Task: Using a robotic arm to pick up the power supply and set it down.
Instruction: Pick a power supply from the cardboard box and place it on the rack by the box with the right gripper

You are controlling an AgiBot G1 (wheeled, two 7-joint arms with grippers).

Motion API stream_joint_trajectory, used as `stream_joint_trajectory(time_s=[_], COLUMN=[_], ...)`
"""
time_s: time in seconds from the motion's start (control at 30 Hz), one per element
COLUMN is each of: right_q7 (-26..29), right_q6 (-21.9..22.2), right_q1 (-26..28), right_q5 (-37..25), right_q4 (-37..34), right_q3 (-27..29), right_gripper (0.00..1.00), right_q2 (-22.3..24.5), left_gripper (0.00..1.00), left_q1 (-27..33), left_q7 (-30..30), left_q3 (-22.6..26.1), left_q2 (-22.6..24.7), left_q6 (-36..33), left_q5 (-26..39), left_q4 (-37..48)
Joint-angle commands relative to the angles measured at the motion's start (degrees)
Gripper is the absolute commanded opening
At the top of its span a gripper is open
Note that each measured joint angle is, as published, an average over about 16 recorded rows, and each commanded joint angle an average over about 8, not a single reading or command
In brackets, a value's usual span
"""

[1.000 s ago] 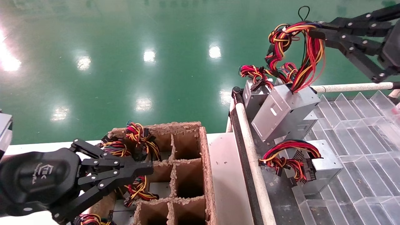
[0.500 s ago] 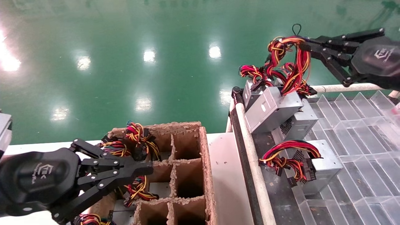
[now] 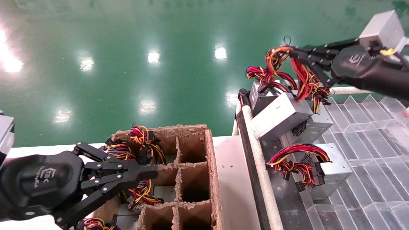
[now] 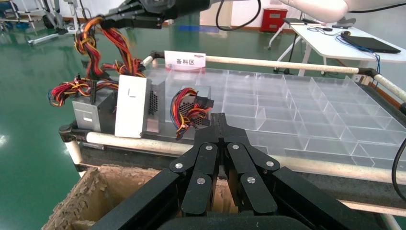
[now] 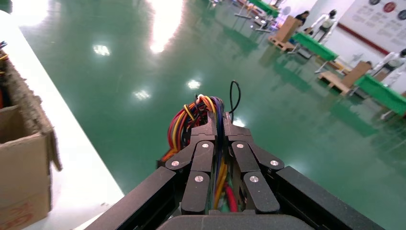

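The power supply (image 3: pixel 281 115) is a silver-grey box lying tilted at the tray's left edge, leaning on a neighbouring unit. In the left wrist view its pale face (image 4: pixel 132 105) stands upright. Its looping red, yellow and black wire bundle (image 3: pixel 303 76) rises to my right gripper (image 3: pixel 294 52), which is shut on the wires above the box. In the right wrist view the wires (image 5: pixel 191 120) run between the closed fingers of that gripper (image 5: pixel 219 117). My left gripper (image 3: pixel 153 174) is shut and empty, parked over the cardboard box, and also shows in its own view (image 4: pixel 219 120).
A cardboard box (image 3: pixel 211 179) with divided cells holds several wired units on its left side. A clear plastic tray (image 3: pixel 367 134) with dividers holds other power supplies (image 3: pixel 332 172) (image 3: pixel 314 126) (image 3: pixel 262 99). A white rail (image 3: pixel 255 143) borders the tray, with green floor beyond.
My right gripper has come down and to the left with the wire bundle. The power supply has sunk and settled flatter against the other units. The left arm has not moved.
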State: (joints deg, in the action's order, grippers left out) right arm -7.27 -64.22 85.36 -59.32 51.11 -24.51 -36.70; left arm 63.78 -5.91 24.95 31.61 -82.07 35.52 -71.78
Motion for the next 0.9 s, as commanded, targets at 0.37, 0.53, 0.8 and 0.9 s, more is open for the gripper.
stream_joint_trajectory(time_s=[0.37, 0.53, 0.8, 0.9], right_q7=[1.54, 4.05, 7.78, 9.29], right_q6=[2.55, 4.58, 7.76, 8.53], right_q1=[0.37, -0.22, -0.48, -0.13], right_q5=[-1.52, -2.58, -3.96, -4.61], right_q4=[3.66, 6.65, 10.03, 11.05], right_q3=[0.30, 0.02, -0.68, -1.19], right_gripper=[0.00, 0.00, 0.00, 0.00], right_q2=[2.51, 3.75, 3.38, 2.78], left_gripper=[0.00, 0.00, 0.00, 0.00], left_q1=[0.00, 0.00, 0.00, 0.00], left_q7=[0.00, 0.00, 0.00, 0.00], left_q3=[0.00, 0.00, 0.00, 0.00], left_q2=[0.00, 0.00, 0.00, 0.00], left_q6=[0.00, 0.00, 0.00, 0.00], left_q5=[0.00, 0.00, 0.00, 0.00], left_q4=[0.00, 0.00, 0.00, 0.00])
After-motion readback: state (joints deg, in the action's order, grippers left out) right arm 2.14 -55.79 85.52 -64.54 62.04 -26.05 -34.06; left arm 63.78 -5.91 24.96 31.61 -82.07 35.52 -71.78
